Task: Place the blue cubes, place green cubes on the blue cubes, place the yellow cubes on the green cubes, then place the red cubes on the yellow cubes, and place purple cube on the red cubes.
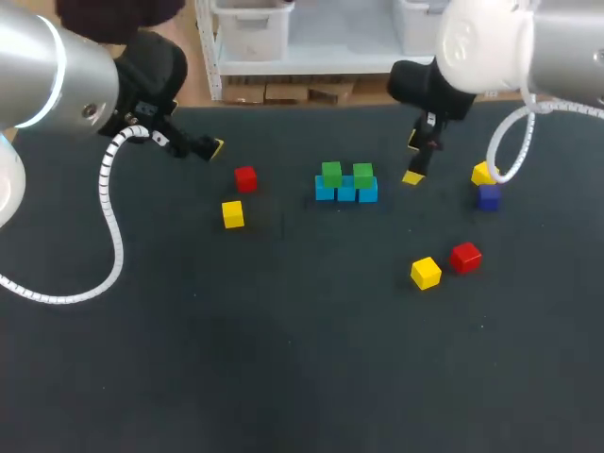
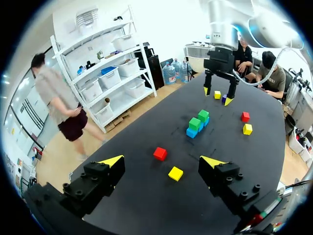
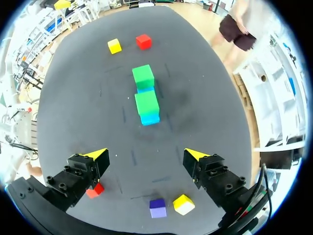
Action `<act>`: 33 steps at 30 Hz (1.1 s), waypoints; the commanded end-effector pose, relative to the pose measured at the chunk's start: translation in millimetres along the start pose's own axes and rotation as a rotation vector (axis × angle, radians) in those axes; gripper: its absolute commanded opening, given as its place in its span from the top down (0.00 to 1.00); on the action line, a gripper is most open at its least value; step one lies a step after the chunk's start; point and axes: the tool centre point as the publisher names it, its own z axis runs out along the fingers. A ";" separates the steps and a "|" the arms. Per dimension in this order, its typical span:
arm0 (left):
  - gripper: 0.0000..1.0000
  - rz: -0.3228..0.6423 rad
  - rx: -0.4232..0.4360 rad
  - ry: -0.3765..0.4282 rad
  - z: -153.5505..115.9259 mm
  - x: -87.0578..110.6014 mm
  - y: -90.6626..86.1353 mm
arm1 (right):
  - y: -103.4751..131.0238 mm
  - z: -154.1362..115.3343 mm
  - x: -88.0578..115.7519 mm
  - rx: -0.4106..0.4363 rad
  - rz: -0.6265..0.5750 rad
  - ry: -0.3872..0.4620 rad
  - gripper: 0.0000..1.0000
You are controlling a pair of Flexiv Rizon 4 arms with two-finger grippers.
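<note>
Head view | blue cubes (image 1: 345,192) are lined up on the dark desk (image 1: 283,359), two green cubes (image 1: 331,173) stacked on them | purple cube (image 1: 488,196) is set just beside a yellow cube (image 1: 483,173) | left end effector (image 2: 161,161) and right end effector (image 3: 145,153) are held apart, empty

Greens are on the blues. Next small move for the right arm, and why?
Probably shift the open right gripper over the yellow cube beside the purple cube: both green cubes sit on the blue cubes, so yellow comes next, and that one looks nearest.
</note>
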 end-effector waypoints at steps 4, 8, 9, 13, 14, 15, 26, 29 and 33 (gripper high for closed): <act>0.00 0.001 0.002 -0.001 0.7 0.3 0.8 | 2.0 -16.1 16.5 0.154 0.044 0.040 0.00; 0.00 0.001 0.002 -0.001 0.7 0.3 0.8 | -2.7 -21.0 25.1 0.173 0.070 0.078 0.00; 0.00 0.001 0.002 -0.001 0.7 0.3 0.8 | -3.9 -22.3 27.3 0.180 0.081 0.085 0.00; 0.00 0.001 0.002 -0.001 0.7 0.3 0.8 | -7.6 -23.7 35.9 0.188 0.103 0.117 0.00; 0.00 0.001 0.002 -0.001 0.7 0.3 0.8 | -8.0 -23.5 38.0 0.190 0.112 0.127 0.00; 0.00 0.001 0.002 -0.001 0.7 0.3 0.8 | -8.8 -23.5 40.4 0.196 0.122 0.133 0.00; 0.00 0.001 0.002 -0.001 0.7 0.3 0.8 | -15.0 -23.7 65.9 0.194 0.184 0.098 0.00; 0.00 0.001 0.002 -0.001 0.7 0.3 0.8 | -16.4 -27.6 74.3 0.201 0.202 0.087 0.00; 0.00 0.001 0.002 -0.001 0.7 0.3 0.8 | -16.9 -30.3 80.9 0.200 0.210 0.087 0.00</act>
